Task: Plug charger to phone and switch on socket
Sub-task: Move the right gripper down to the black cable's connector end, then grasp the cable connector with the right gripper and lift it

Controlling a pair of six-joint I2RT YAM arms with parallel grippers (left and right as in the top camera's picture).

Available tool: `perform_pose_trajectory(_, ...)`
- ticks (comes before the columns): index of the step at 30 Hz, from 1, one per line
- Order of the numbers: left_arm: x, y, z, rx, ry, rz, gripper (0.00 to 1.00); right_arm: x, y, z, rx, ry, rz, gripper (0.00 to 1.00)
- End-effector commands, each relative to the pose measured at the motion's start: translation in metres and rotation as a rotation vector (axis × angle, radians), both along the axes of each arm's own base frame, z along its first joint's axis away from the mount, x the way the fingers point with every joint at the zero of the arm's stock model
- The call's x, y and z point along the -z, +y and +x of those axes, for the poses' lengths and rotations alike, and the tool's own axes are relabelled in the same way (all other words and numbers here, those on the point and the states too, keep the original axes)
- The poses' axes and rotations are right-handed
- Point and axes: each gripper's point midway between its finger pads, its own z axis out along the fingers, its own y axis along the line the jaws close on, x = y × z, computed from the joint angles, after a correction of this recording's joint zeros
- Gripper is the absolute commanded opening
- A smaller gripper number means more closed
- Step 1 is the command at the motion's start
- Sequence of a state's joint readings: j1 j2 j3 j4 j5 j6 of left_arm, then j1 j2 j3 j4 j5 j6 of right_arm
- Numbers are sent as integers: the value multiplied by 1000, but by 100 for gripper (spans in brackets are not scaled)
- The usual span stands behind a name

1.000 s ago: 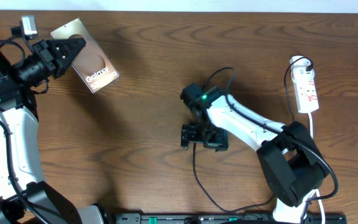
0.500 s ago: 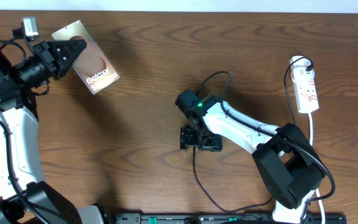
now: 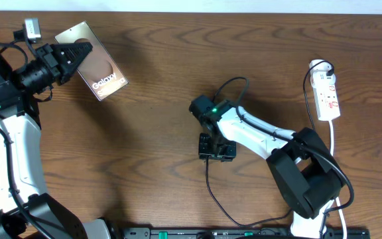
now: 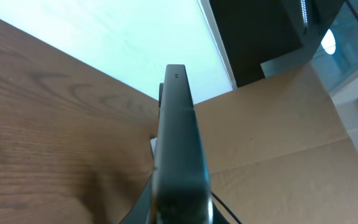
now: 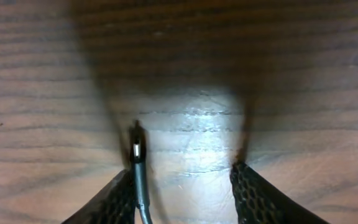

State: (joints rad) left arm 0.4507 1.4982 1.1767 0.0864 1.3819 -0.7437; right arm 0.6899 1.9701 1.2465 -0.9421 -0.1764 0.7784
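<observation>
Near the middle of the table (image 3: 171,79), toward its front edge, the right gripper (image 3: 216,149) has shifted only slightly over the last second. Its jaws have partly closed, so from overhead it now looks narrower and squarer over the end of the charger (image 3: 207,184). In the right wrist view the jaws still stand apart and hold nothing. The charger's plug tip (image 5: 138,155) lies on the wood just inside one of the fingers (image 5: 120,193), possibly touching it, though the shadow makes that hard to judge. This looks like lining up for a pinch on the plug, which has not yet been made. At the far left corner nothing has moved: the left gripper (image 3: 68,54) stays clamped on an edge of the phone (image 3: 98,70), which seems to be held above the table and shows edge-on in the left wrist view. The socket (image 3: 327,93) lies untouched by the right edge, so plugging the charger into the phone and switching on both remain.
</observation>
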Motion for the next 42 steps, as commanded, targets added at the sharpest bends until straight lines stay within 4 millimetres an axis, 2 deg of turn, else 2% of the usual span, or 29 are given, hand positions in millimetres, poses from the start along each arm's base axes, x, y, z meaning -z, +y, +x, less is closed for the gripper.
perform_pose_trajectory(1,-5,-1,-3,22,-30,9,7,16,-1,-7,-1,44,-10,41)
perform_pose_trajectory(5,-5,-1,-3,22,-30,9,7,16,-1,-7,-1,45,-10,24)
perform_pose_trajectory(8,-5,-1,-3,22,-30,9,8,16,-1,-7,0,45,-11,14)
perform_pose_trajectory(12,-5,-1,-3,22,-30,9,7,16,-1,-7,-1,46,-11,6)
perform_pose_trajectory(15,-5,-1,-3,22,-29,9,8,16,-1,-7,0,46,-11,6)
perform_pose_trajectory(17,-5,-1,-3,22,-29,9,7,16,-1,-7,0,45,-11,12)
perform_pose_trajectory(19,-5,-1,-4,22,-27,8,7,16,-2,-6,6,45,-11,23)
perform_pose_trajectory(23,-5,-1,-4,22,-27,8,7,16,-5,0,24,40,-6,24)
perform_pose_trajectory(26,-5,-1,-4,22,-27,8,7,16,-6,1,29,38,-5,18)
perform_pose_trajectory(30,-5,-1,-4,22,-27,8,7,16,-6,3,29,32,-4,17)
perform_pose_trajectory(42,-5,-1,-3,21,-29,10,7,17,-7,8,36,15,0,21)
